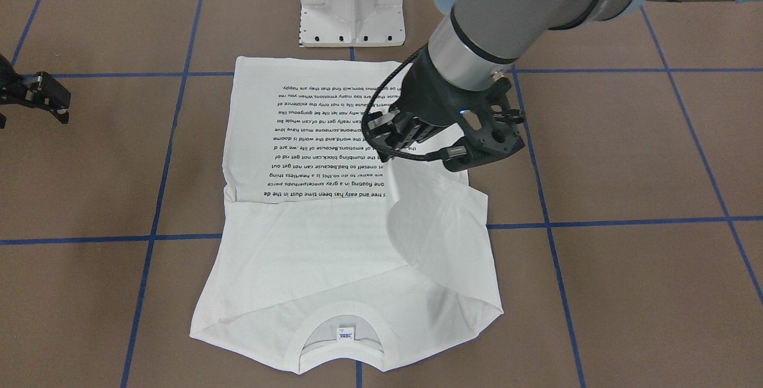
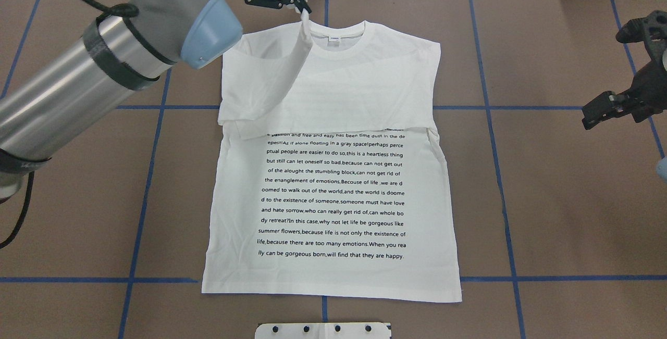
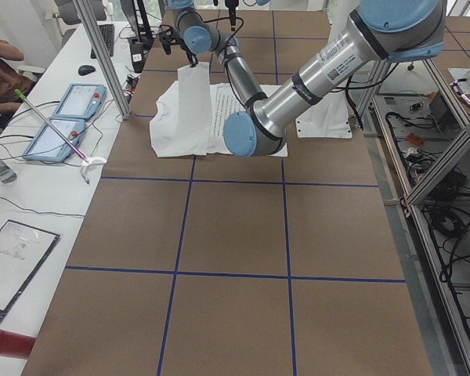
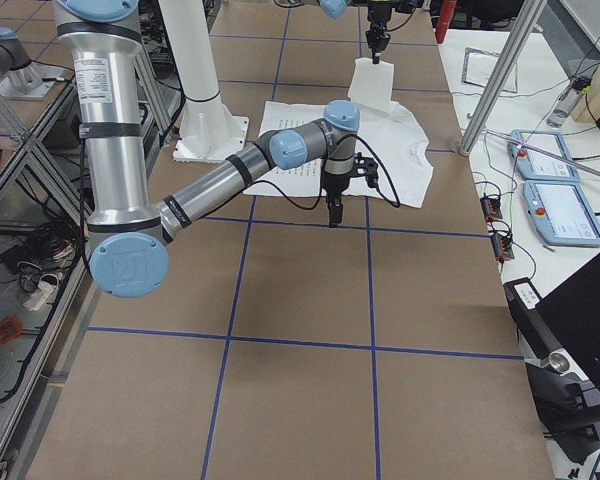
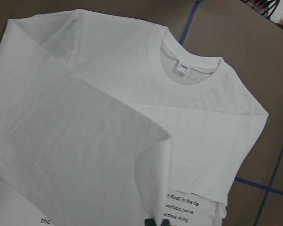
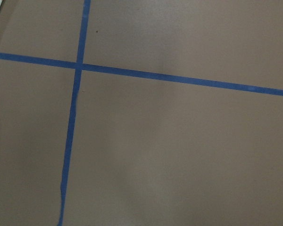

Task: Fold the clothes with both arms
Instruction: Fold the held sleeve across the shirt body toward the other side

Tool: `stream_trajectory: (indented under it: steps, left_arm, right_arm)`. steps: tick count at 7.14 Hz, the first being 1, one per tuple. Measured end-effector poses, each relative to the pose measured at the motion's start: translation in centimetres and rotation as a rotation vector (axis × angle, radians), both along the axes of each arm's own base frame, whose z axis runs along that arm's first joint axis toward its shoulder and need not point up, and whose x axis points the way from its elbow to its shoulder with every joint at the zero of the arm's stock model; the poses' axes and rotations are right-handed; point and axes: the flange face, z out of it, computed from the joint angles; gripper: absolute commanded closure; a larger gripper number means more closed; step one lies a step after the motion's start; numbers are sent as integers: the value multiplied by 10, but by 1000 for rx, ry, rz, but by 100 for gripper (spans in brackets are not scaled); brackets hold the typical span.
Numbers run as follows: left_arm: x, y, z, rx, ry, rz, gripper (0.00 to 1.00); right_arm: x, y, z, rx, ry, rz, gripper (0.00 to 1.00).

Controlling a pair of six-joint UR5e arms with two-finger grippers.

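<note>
The brown bench (image 2: 547, 198) with blue tape lines (image 2: 495, 107) has the white T-shirt (image 2: 333, 276) lying flat in the middle, words up. One sleeve (image 2: 365, 115) already lies folded across the chest. The other sleeve (image 2: 292, 68) is up in the air, and the left pincer (image 2: 300, 7) pinches its end near the collar (image 2: 338, 34). The right pincer (image 1: 52, 99) waits wide and empty off to the side. I think the body folds are all left to do

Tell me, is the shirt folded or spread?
Partly folded: shirt body spread flat, one sleeve across the chest, left gripper holding the other up.
</note>
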Motion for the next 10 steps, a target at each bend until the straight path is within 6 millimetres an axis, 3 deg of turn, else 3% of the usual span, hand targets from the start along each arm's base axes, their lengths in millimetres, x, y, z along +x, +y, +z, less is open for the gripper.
stream_trajectory:
  steps: [2, 4, 6, 10]
  left_arm:
    - [17, -8, -20, -20, 59, -17, 100]
    - [52, 1, -14, -42, 89, 5, 100]
    - [107, 11, 6, -40, 112, 23, 100]
    - [224, 59, 50, 8, 100, 25, 100]
  right_arm:
    - [0, -1, 5, -8, 5, 2, 0]
    - [0, -1, 8, -12, 10, 2, 0]
    - [-2, -5, 14, -23, 15, 1, 0]
    - [-7, -12, 18, -32, 19, -1, 0]
